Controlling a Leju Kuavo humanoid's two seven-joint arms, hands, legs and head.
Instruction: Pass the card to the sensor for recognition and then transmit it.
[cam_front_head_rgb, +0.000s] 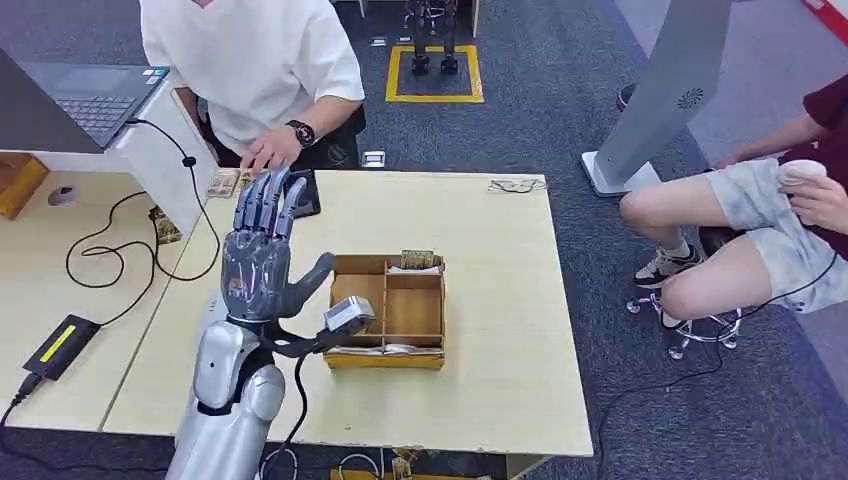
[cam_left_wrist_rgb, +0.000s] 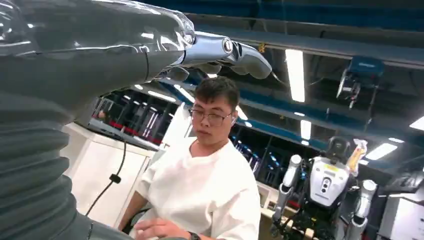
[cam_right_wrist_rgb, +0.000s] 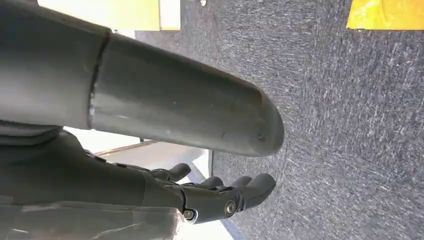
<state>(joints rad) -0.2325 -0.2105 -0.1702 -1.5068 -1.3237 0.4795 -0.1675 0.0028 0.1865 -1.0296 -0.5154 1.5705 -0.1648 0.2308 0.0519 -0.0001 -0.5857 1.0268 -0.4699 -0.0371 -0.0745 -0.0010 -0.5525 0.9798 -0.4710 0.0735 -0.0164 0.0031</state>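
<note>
Left hand raised and spread over the bench, nothing in it

The left hand (cam_front_head_rgb: 262, 262) stands upright, fingers apart and released, left of the wooden tray (cam_front_head_rgb: 388, 318) on the bench (cam_front_head_rgb: 500, 300). The card is probably one of the flat pieces standing at the tray's far wall (cam_front_head_rgb: 417, 259), though I cannot tell for certain. A card would be light, stiff, thin and slippery, best pinched by an upper edge. The right hand (cam_right_wrist_rgb: 220, 197) hangs beside the bench over the floor, fingers open and extended, empty. A person (cam_front_head_rgb: 250, 60) sits at the far side.
</note>
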